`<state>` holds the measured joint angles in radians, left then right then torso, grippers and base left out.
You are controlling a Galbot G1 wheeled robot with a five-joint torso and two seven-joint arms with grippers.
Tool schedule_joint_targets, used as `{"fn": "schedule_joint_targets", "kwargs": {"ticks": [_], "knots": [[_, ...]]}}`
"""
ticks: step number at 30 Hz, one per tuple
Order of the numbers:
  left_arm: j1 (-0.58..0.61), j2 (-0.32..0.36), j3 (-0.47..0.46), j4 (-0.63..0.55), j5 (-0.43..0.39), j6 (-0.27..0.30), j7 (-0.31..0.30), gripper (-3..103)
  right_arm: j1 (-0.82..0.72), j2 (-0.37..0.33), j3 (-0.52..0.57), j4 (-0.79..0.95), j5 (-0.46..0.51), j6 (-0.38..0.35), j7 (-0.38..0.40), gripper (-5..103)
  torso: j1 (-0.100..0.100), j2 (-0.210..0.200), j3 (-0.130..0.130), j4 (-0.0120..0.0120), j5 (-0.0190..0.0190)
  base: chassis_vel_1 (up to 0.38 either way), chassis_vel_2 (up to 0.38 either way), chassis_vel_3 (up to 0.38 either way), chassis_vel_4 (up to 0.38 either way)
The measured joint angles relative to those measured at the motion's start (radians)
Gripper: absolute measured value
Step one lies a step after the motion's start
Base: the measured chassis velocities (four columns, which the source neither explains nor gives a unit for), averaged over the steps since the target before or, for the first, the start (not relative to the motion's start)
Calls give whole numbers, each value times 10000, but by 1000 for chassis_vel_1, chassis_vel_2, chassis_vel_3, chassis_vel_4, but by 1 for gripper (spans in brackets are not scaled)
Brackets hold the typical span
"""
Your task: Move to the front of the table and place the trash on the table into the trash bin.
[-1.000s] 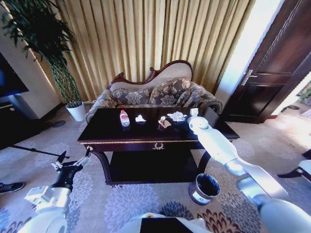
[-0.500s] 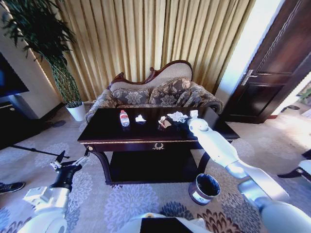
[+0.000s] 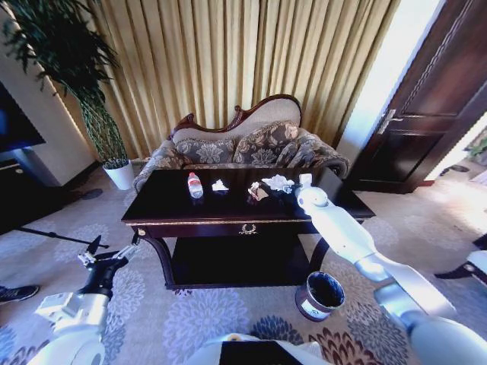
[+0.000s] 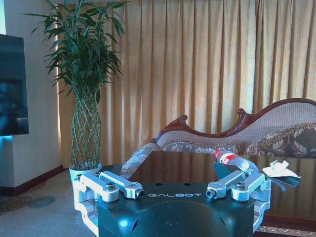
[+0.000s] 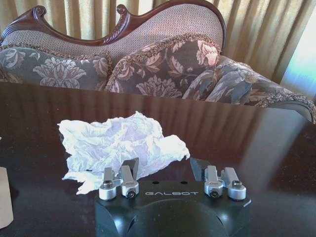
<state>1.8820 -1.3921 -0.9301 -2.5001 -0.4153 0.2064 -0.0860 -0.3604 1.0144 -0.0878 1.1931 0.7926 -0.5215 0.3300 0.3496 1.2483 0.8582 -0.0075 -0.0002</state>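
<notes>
Right wrist view puts my right gripper (image 5: 164, 168) with fingers spread apart, just short of the crumpled paper (image 5: 118, 143) on the table (image 5: 256, 148). I'd come down square over the thickest wad so it bunches instead of sliding; the bin (image 3: 319, 295) sits on the floor by the table's right front leg. Left gripper (image 4: 173, 186) is held up off the left corner, fingers apart too.

Patterned sofa (image 3: 243, 144) w/ gold curtains (image 3: 228, 61) behind, potted plant (image 3: 84, 84), dark door (image 3: 426, 99)

A formal sitting room.
Carved-back patterned sofa (image 3: 243, 144), gold curtains (image 3: 236, 61), floral carpet (image 3: 198, 315), potted plant (image 3: 91, 99), dark panelled door (image 3: 426, 106).
</notes>
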Motion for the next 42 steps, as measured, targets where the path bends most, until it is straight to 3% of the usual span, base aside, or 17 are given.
{"fn": "schedule_joint_targets", "kwargs": {"ticks": [2,9,11,14,20,33,42], "knots": [[-1,0,0,0,0,0,-2,100,0,21,-1,-29,-10,10,-3,60,0,0,0,0,0,0,0,0,0],[-36,-2,34,0,0,-3,-150,100,2,77,0,-116,-36,49,-21,30,0,0,0,0,0,0,0,0,0],[-36,-2,31,0,0,-4,-159,100,2,77,1,-119,-36,53,-24,30,0,0,0,0,0,0,0,0,0],[-39,-8,27,0,-3,-6,-164,100,2,79,1,-126,-36,63,-29,14,0,0,0,0,0,0,0,0,0],[-59,-15,23,0,-5,-9,-167,100,3,85,1,-131,-36,70,-32,2,0,0,0,0,0,0,0,0,0],[-81,-20,7,0,-26,-20,-168,100,-215,-62,126,331,103,308,-15,0,0,0,0,-1,1,0,0,0,0],[-166,2,10,0,-51,-28,-170,100,-684,-682,646,2145,670,877,342,0,0,0,0,1,0,0,0,0,0]]}}
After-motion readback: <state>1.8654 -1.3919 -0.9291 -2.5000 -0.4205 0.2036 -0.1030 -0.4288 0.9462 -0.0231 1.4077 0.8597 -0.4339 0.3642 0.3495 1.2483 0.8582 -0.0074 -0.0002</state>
